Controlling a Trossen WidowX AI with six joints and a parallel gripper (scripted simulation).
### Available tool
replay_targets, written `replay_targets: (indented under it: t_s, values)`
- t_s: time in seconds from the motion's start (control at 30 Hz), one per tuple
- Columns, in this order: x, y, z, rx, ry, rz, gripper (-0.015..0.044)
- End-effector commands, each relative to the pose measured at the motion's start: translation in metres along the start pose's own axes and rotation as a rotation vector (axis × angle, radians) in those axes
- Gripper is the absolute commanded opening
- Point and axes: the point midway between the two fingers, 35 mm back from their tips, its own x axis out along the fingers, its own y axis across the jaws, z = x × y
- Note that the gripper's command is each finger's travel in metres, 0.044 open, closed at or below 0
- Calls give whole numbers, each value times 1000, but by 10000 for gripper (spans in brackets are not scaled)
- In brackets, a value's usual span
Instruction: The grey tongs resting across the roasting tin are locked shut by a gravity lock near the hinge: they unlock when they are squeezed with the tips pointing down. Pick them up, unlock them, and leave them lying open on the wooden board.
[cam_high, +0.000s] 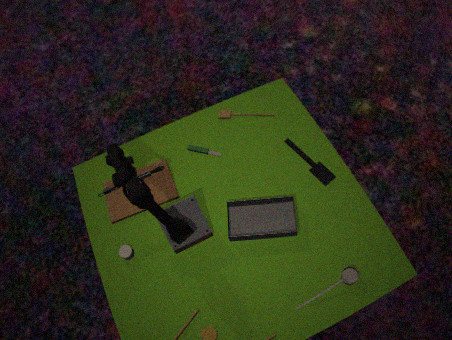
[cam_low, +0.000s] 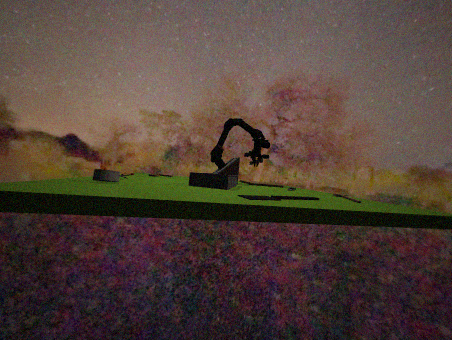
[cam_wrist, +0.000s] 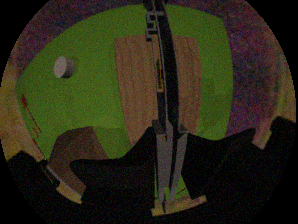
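The dark grey tongs (cam_high: 154, 171) (cam_wrist: 171, 75) are held in the air over the wooden board (cam_high: 119, 209) (cam_wrist: 135, 75), roughly level and across it. Their arms lie close together along most of their length. A small yellowish piece shows on them in the wrist view. My gripper (cam_low: 256, 163) (cam_wrist: 157, 128) is shut on the tongs around their middle and hangs well above the table. In the top view the arm hides the grip. The grey roasting tin (cam_high: 262, 201) stands to the right of the arm's base, with nothing across it.
The arm stands on a grey base plate (cam_high: 199, 214) beside the board. A white cylinder (cam_high: 125, 251) (cam_wrist: 61, 67) stands near the board. A green-handled tool (cam_high: 198, 149), a wooden brush (cam_high: 224, 114), a black spatula (cam_high: 322, 173) and a ladle (cam_high: 350, 275) lie farther off.
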Motion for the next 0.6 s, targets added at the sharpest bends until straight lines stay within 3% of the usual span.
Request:
replay_targets:
  t_s: [0.0, 0.57]
  values:
    - [8, 0, 1, 4, -2, 4, -150]
    - [36, -1, 1, 4, -3, 4, -150]
